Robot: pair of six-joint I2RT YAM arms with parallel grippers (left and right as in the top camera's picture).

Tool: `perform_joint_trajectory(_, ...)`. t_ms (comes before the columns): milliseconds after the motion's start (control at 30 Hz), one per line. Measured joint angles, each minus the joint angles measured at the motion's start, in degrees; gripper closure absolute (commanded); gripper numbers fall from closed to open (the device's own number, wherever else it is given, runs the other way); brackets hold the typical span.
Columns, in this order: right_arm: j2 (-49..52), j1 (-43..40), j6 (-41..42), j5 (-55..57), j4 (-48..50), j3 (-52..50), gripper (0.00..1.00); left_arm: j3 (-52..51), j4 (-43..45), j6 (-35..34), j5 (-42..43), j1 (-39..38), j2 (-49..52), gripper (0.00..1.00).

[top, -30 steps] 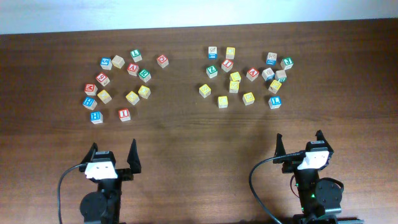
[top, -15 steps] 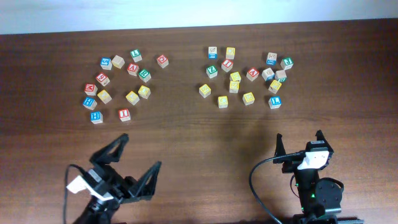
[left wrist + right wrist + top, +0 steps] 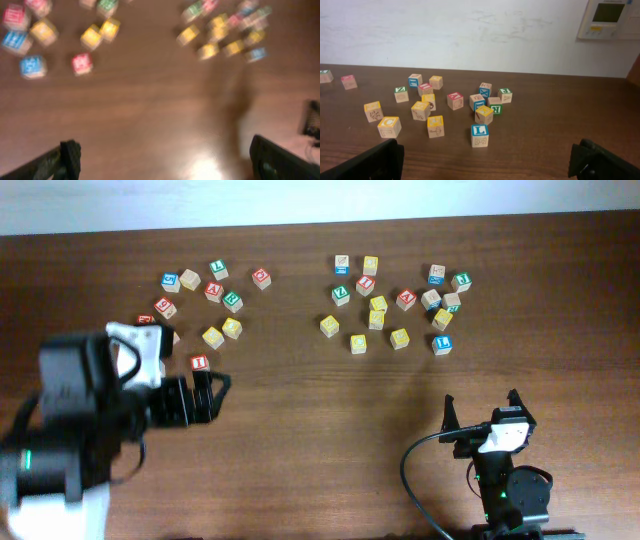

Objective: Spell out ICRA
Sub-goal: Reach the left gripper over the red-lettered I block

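Lettered wooden blocks lie in two clusters at the far side of the table. The left cluster holds a red I block, a red A block and a green R block. The right cluster holds a yellow C block, which also shows in the right wrist view. My left gripper is open and empty, raised just short of the red I block; its wrist view is blurred. My right gripper is open and empty at the near right, and its wrist view shows the same.
My raised left arm hides the left cluster's near-left blocks in the overhead view. A blue L block is the nearest block to the right gripper. A white wall with a control panel stands behind the table.
My left arm has lifted and swung forward over the left cluster, its gripper still open. The right arm has not moved.
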Motion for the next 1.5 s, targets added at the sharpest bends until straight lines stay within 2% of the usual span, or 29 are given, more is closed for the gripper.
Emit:
perform_joint_trajectory(100, 0.0, 0.0, 0.0, 0.0, 0.0, 0.0, 0.02, 1.5, -4.4, -0.5, -5.1, 0.2, 12.4, 0.01)
perform_joint_trajectory(233, 0.0, 0.0, 0.0, 0.0, 0.0, 0.0, 0.02, 1.5, -1.3, -3.0, -7.7, 1.7, 21.9, 0.01)
perform_joint_trajectory(300, 0.0, 0.0, 0.0, 0.0, 0.0, 0.0, 0.02, 1.5, -0.7, -3.5, -7.8, 1.9, 26.3, 0.36)
perform_joint_trajectory(333, 0.0, 0.0, 0.0, 0.0, 0.0, 0.0, 0.02, 1.5, -0.6, -3.8, -7.8, 1.9, 27.9, 0.36)
perform_joint_trajectory(367, 0.0, 0.0, 0.0, 0.0, 0.0, 0.0, 0.01, 1.5, 0.0, -3.9, -7.9, 1.9, 29.8, 0.26)
perform_joint_trajectory(400, 0.0, 0.0, 0.0, 0.0, 0.0, 0.0, 0.02, 1.5, 0.6, -4.0, -7.8, 1.9, 31.2, 0.22)
perform_joint_trajectory(600, 0.0, 0.0, 0.0, 0.0, 0.0, 0.0, 0.02, 1.5, 7.1, -4.3, -9.4, 1.9, 37.6, 0.22)
perform_joint_trajectory(767, 0.0, 0.0, 0.0, 0.0, 0.0, 0.0, 0.02, 1.5, 10.7, -4.4, -13.6, 1.9, 42.1, 0.25)
perform_joint_trajectory(1067, 0.0, 0.0, 0.0, 0.0, 0.0, 0.0, 0.02, 1.5, 18.5, -4.3, -15.1, 1.6, 50.0, 0.32)
perform_joint_trajectory(1267, 0.0, 0.0, 0.0, 0.0, 0.0, 0.0, 0.02, 1.5, 22.1, -4.3, -21.4, -0.7, 52.9, 0.30)
perform_joint_trajectory(1433, 0.0, 0.0, 0.0, 0.0, 0.0, 0.0, 0.02, 1.5, 23.7, -4.3, -22.2, -0.7, 53.7, 0.34)
perform_joint_trajectory(1500, 0.0, 0.0, 0.0, 0.0, 0.0, 0.0, 0.02, 1.5, 24.5, -4.3, -21.5, -0.7, 53.7, 0.46)
